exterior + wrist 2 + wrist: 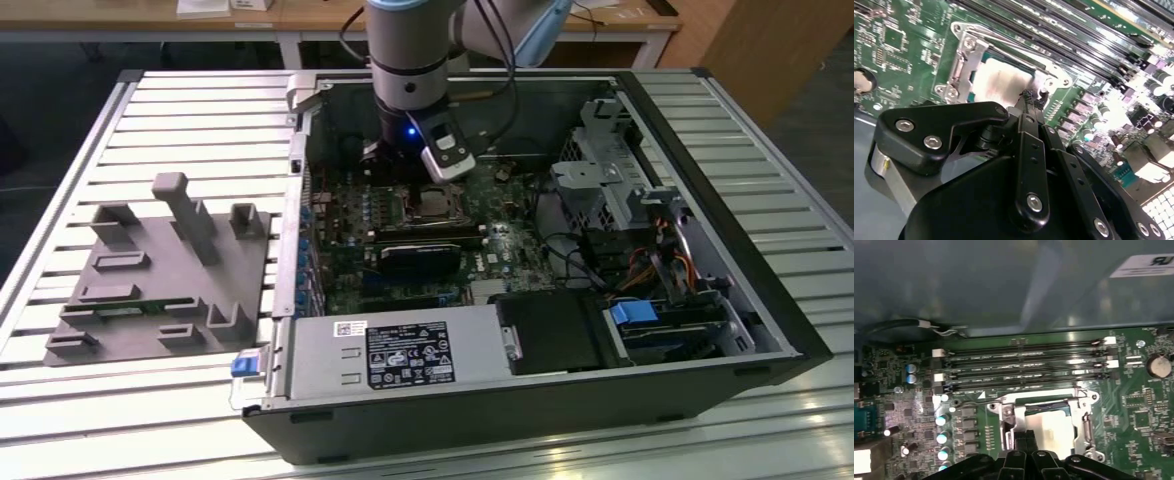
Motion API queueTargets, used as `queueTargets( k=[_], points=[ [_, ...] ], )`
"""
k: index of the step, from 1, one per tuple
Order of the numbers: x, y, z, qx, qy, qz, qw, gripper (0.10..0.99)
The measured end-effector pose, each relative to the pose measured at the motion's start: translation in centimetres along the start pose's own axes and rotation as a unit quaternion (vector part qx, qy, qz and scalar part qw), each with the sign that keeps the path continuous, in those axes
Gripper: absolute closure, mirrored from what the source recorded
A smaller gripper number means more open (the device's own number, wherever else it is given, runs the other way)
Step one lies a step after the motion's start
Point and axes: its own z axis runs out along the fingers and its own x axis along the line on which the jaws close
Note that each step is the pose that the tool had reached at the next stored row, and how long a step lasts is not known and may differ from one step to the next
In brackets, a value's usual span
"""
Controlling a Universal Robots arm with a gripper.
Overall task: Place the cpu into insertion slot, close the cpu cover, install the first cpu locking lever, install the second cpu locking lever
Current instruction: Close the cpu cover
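Slatted metal table (187, 110) is carrying an open computer case (561, 410) that is lying on its side, with a grey moulded fixture (160, 270) sitting just beside it toward the exterior view's left. From the upper edge of that view the arm (414, 60) is reaching straight down into the case, its last segment standing upright over the green motherboard (340, 235), a blue light (411, 135) glowing on the wrist. The gripper (1029, 98) is pointing down at the board and hovering at the edge of the cpu cover (960, 65), on the side away from the long black memory slots (1024, 365). Its two dark fingers (1021, 438) are lying drawn together with hardly any gap showing between the tips; they are pinching nothing there. The cpu (1001, 82) is sitting flat inside the insertion slot (1029, 406), its pale metal top showing through the square cut-out of the cover, which is lying down flat over it. A thin wire lever (971, 402) is running along the board beside the socket, between it and the memory slots, and whether it is latched is not clear. Near the case's front edge a boxy power supply (387, 355) is sitting well apart from the gripper
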Motion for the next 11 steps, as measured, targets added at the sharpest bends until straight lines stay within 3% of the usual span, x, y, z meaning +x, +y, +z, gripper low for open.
queueTargets(
  k=[11],
  points=[
    [0.65,-0.15,0.86,0.0000,-0.0006,-0.001,1.0000,0.980]
  ],
)
